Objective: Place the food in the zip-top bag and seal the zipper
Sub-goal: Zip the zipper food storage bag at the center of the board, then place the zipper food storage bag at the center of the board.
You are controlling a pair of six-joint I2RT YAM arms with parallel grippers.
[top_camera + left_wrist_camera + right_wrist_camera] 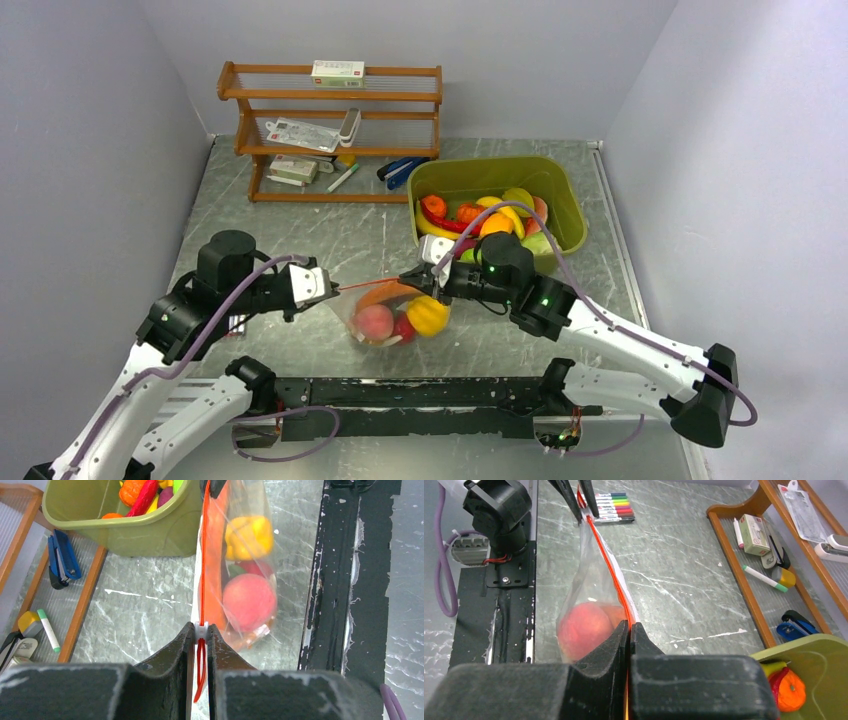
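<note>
Zipper (202,555), a thin red-orange strip, is pinched taut by left hand (201,635) and right hand (629,630); crinkly clear zip-top bag (591,560) holds rounded food (375,322).

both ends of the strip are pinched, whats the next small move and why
Probably slide the left gripper along the zipper away from the right gripper, pressing it shut: both grippers pinch the taut strip's ends, and food already sits in the zip-top bag.

Left arm (175,318) and right arm (620,340) angled inward, both jaws pinched closed
</note>
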